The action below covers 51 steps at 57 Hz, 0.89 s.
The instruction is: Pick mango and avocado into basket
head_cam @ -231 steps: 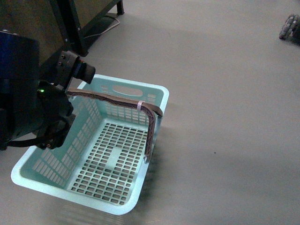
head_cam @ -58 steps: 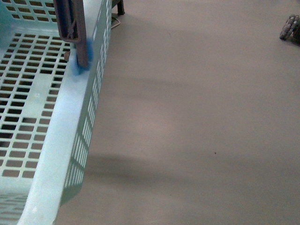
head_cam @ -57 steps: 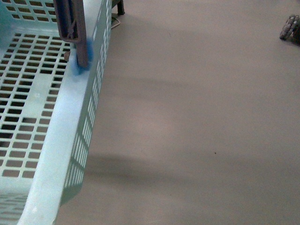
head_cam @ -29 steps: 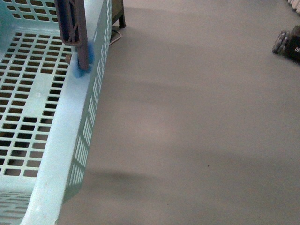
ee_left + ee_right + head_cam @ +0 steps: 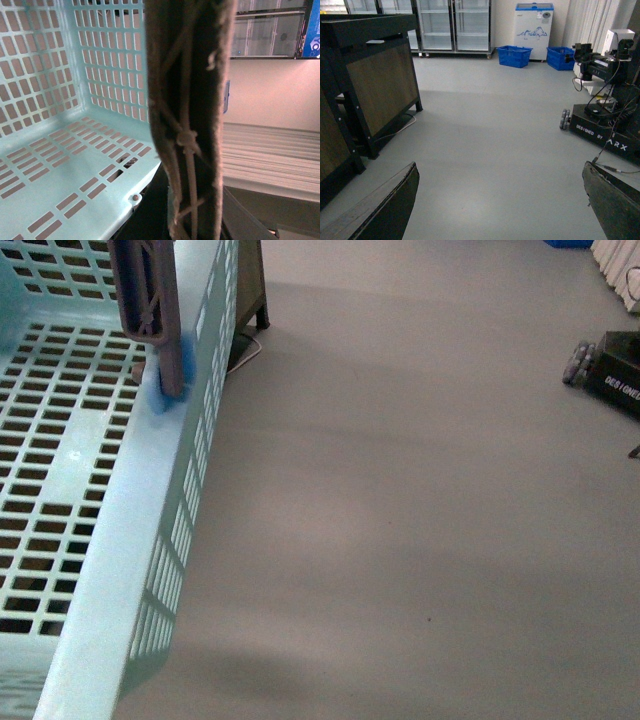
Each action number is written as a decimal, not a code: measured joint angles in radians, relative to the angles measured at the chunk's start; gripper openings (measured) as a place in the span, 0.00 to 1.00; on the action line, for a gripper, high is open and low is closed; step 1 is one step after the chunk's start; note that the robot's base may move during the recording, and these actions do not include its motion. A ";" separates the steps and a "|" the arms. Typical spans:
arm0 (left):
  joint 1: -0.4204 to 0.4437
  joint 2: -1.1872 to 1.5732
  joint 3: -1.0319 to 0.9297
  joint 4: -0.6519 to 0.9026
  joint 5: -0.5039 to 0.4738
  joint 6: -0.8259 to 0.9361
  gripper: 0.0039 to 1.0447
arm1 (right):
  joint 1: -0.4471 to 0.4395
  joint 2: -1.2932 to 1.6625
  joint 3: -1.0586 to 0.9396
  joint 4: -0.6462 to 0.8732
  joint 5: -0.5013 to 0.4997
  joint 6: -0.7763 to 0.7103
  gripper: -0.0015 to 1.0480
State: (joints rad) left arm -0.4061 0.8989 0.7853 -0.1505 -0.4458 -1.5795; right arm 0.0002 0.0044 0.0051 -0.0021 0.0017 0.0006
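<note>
Grey floor (image 5: 400, 490) carries the basket's shadow. Dark cabinet (image 5: 375, 85) stands just beyond the basket (image 5: 120, 570). A second robot's base (image 5: 610, 375) sits well apart, to the basket's right. The basket is close to the front camera, and only its slotted bottom shows inside. Handle (image 5: 192, 100) upright; left hand (image 5: 195, 227) looks clamped on it. Right hand (image 5: 500, 170) spread wide, holding nothing. Handle's ribs show in the left wrist view.

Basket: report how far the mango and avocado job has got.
Nothing done: the basket shows only bare slotted floor, no fruit. In hand: its handle fills the left wrist view, so likely held there, though the left claw's grip is unclear. The right claw is open and empty. Left: mango and avocado, neither in view.
</note>
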 joint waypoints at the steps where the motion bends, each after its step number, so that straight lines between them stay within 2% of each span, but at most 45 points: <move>1: 0.000 0.000 0.000 0.000 0.000 -0.001 0.09 | 0.000 0.000 0.000 0.000 0.000 0.000 0.93; 51: 0.000 0.000 0.000 0.000 0.000 -0.001 0.09 | 0.000 0.000 0.000 0.000 0.001 0.000 0.93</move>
State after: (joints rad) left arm -0.4061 0.8986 0.7853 -0.1505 -0.4458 -1.5803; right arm 0.0002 0.0044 0.0055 -0.0021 0.0025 0.0006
